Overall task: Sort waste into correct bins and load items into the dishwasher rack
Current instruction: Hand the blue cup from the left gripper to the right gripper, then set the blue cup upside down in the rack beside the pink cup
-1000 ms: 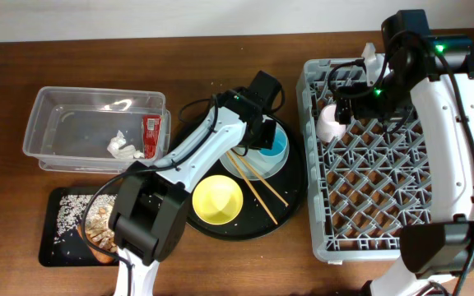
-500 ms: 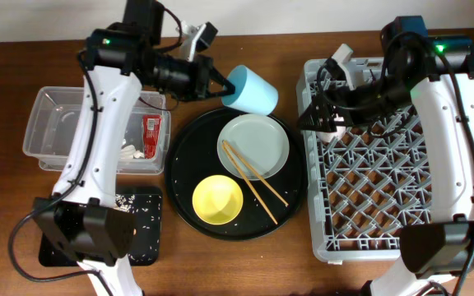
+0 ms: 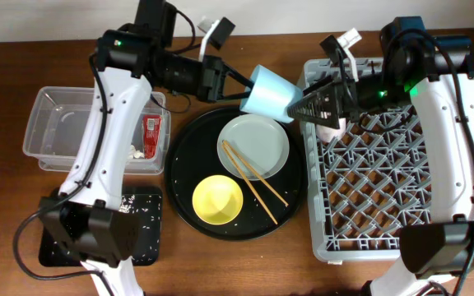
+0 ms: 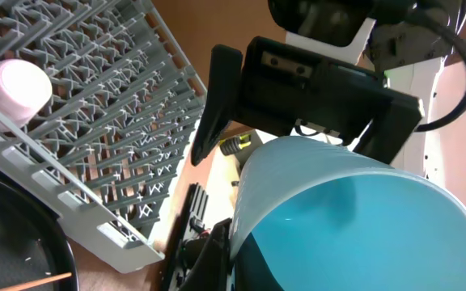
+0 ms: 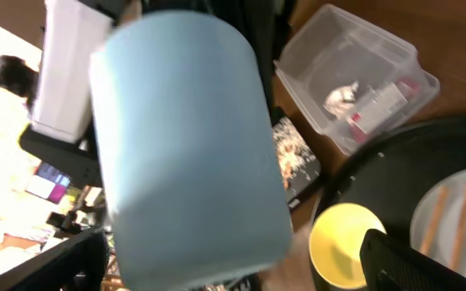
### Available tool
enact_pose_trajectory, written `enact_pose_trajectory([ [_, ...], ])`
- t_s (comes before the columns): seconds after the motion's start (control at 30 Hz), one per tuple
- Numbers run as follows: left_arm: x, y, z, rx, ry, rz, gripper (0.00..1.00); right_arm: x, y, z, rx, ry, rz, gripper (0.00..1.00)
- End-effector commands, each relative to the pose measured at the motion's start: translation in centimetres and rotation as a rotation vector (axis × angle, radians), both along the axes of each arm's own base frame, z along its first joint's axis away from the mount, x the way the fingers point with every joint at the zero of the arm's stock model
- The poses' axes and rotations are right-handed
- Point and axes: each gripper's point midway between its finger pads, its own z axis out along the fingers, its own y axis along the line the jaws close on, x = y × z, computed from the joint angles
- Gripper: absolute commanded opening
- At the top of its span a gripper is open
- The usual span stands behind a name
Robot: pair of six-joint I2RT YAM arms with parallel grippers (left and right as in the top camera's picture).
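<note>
My left gripper point(image 3: 241, 85) is shut on the rim of the blue cup point(image 3: 270, 92), held on its side in the air between the round tray and the dishwasher rack point(image 3: 401, 189). The left wrist view looks into the cup point(image 4: 362, 218), with one finger inside it. My right gripper point(image 3: 304, 107) is open, its fingers on either side of the cup's base point(image 5: 184, 145). The white cup with pink inside point(image 3: 329, 129) lies in the rack's far left corner. The pale grey plate point(image 3: 257, 144) carries the chopsticks point(image 3: 253, 181), next to the yellow bowl point(image 3: 217, 200).
The large round black tray point(image 3: 183, 160) holds the plate and bowl. The clear tub point(image 3: 72, 123) holds a red wrapper point(image 3: 151, 136) and white tissue point(image 3: 134, 150). The flat black tray point(image 3: 146, 234) shows rice grains; my left arm's base covers the rest of it.
My left arm lifted the blue cup off the plate and carried it right toward the rack. My right gripper left the white cup in the rack and moved left to the blue cup.
</note>
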Motion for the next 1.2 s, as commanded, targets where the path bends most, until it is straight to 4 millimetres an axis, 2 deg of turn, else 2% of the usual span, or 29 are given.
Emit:
enact_pose_trajectory([
  [0.0, -0.2, 0.1, 0.5, -0.015, -0.03, -0.007, 0.0, -0.7, 0.9, 2.1, 0.086, -0.068, 0.036, 0.98],
  [0.03, -0.2, 0.1, 0.5, -0.015, -0.03, -0.007, 0.0, -0.8, 1.1, 2.1, 0.086, -0.068, 0.042, 0.99],
  [0.13, -0.4, -0.1, 0.5, -0.013, -0.022, -0.013, 0.0, -0.8, 1.1, 2.1, 0.086, -0.069, 0.043, 0.79],
  [0.2, -1.0, -0.8, 0.4, -0.012, -0.021, -0.033, 0.0, -0.8, 1.1, 2.1, 0.087, -0.072, 0.043, 0.76],
  [0.27, -1.1, -1.1, 0.2, 0.0, -0.027, -0.036, 0.0, -0.8, 1.1, 2.1, 0.085, -0.072, 0.042, 0.64],
  [0.4, -0.9, -1.0, -0.1, 0.02, -0.032, -0.027, 0.01, -0.7, 1.1, 2.1, 0.085, -0.082, 0.043, 0.62],
  [0.43, -0.8, -1.0, -0.4, 0.035, -0.036, -0.02, 0.07, -0.5, 1.0, 1.9, 0.07, -0.095, 0.042, 0.62],
  [0.5, -0.1, -0.7, -1.7, 0.114, -0.052, 0.015, 0.1, -0.1, 0.7, 0.6, -0.007, -0.116, 0.032, 0.59],
  [0.57, 0.8, 0.2, -3.8, 0.246, -0.071, 0.07, 0.29, 0.2, 0.5, -0.2, -0.054, -0.126, 0.027, 0.58],
  [0.67, 1.5, 0.8, -5.1, 0.328, -0.087, 0.104, 0.37, 0.6, -0.2, -0.3, -0.066, -0.127, 0.006, 0.58],
  [0.73, 2.1, 1.5, -6.0, 0.389, -0.104, 0.133, 0.41, 1.0, -1.2, -1.1, -0.117, -0.119, -0.02, 0.57],
  [0.8, 2.8, 2.5, -7.1, 0.475, -0.114, 0.175, 0.43, 1.9, -3.6, -3.6, -0.276, 0.002, -0.119, 0.58],
  [0.87, 3.0, 3.2, -7.9, 0.537, -0.101, 0.202, 0.43, 2.6, -8.0, -7.4, -0.537, 0.211, -0.315, 0.58],
  [0.9, 3.0, 3.4, -8.2, 0.554, -0.098, 0.205, 0.43, 2.6, -10.9, -9.1, -0.679, 0.311, -0.433, 0.58],
  [0.97, 2.9, 3.5, -8.2, 0.559, -0.097, 0.206, 0.43, 2.0, -14.6, -10.7, -0.838, 0.422, -0.57, 0.58],
  [1.07, 3.0, 3.5, -8.2, 0.558, -0.097, 0.206, 0.43, 0.8, -17.7, -11.9, -1.007, 0.527, -0.696, 0.58],
  [1.17, 3.0, 3.7, -8.4, 0.576, -0.098, 0.213, 0.43, 0.2, -18.4, -13.1, -1.079, 0.572, -0.716, 0.58],
])
